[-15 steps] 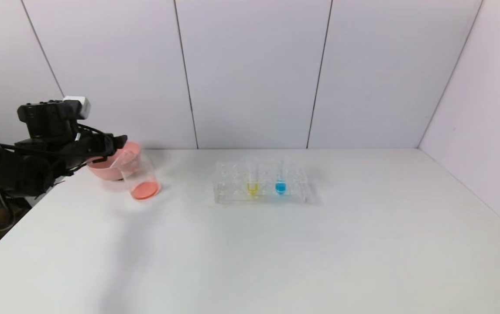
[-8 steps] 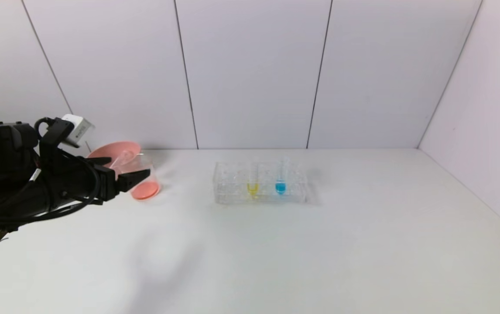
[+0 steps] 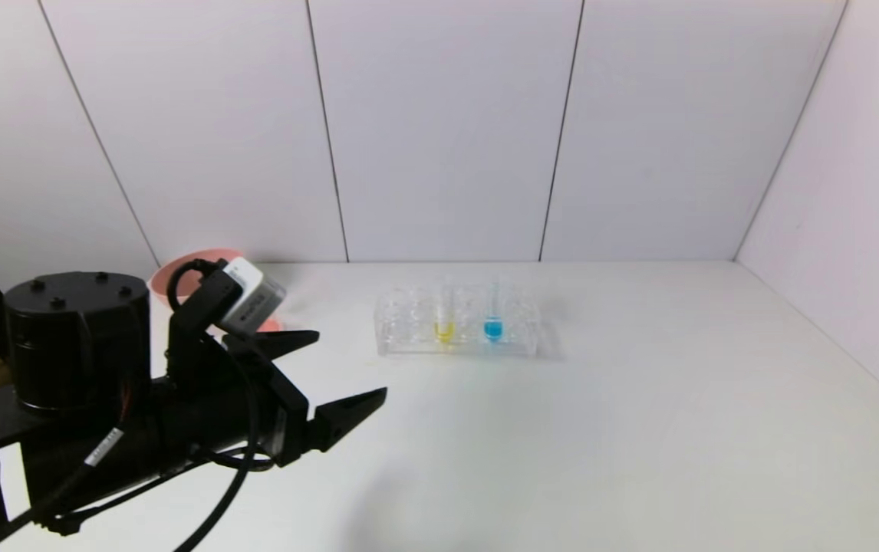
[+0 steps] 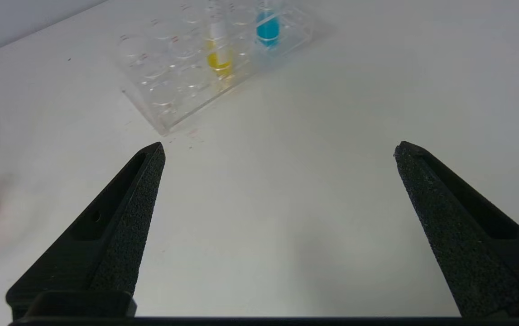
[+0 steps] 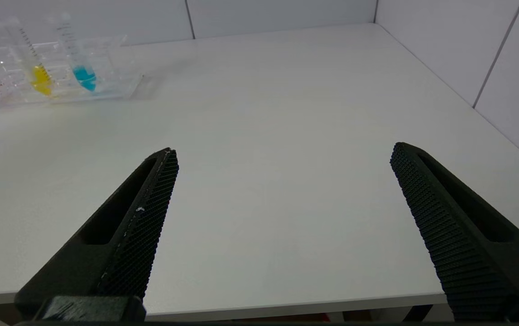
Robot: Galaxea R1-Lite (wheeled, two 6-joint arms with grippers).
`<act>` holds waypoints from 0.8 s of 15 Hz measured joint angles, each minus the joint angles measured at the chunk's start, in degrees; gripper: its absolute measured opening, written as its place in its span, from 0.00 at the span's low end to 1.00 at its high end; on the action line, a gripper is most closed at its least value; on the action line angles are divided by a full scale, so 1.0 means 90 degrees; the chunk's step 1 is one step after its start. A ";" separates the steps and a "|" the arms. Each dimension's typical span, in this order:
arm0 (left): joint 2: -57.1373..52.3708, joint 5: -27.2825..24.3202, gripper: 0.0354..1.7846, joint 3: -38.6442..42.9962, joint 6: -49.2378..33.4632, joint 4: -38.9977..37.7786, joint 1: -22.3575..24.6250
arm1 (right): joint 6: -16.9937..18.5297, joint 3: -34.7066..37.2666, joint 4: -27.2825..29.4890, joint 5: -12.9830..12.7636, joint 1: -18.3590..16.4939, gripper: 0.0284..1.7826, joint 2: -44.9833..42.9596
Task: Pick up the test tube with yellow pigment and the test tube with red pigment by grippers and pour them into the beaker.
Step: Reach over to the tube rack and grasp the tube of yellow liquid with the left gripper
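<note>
**Two tools empty, yellow tube still racked**

Two tubes stand in the clear rack [image 3: 457, 334] mid-worktop [image 3: 639, 429]. Our left tool [image 3: 322, 370] hovers released and empty, well short of it; our right tool [image 5: 282, 181] waits released near the worktop edge. Next to the test tube with yellow pigment [image 3: 445, 326] stands the blue tube [image 3: 493, 325], so a wide approach could knock it. We judge the slim tube may slip.

white table [image 3: 639, 429], clear rack [image 3: 409, 341], pink bowl [image 3: 167, 277]
</note>
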 joint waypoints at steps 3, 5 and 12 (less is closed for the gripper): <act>0.0825 0.1073 0.99 -0.0192 -0.0130 -0.0922 -0.0683 | 0.0000 0.0000 -0.0003 0.0000 0.0000 0.96 0.0000; 0.1581 0.1820 0.99 -0.0489 -0.0160 -0.1623 -0.0918 | 0.0000 0.0000 -0.0003 0.0000 0.0000 0.96 0.0000; 0.3767 0.4099 0.99 -0.2504 -0.0176 -0.2328 -0.1235 | 0.0000 0.0000 0.0000 0.0000 0.0000 0.96 0.0000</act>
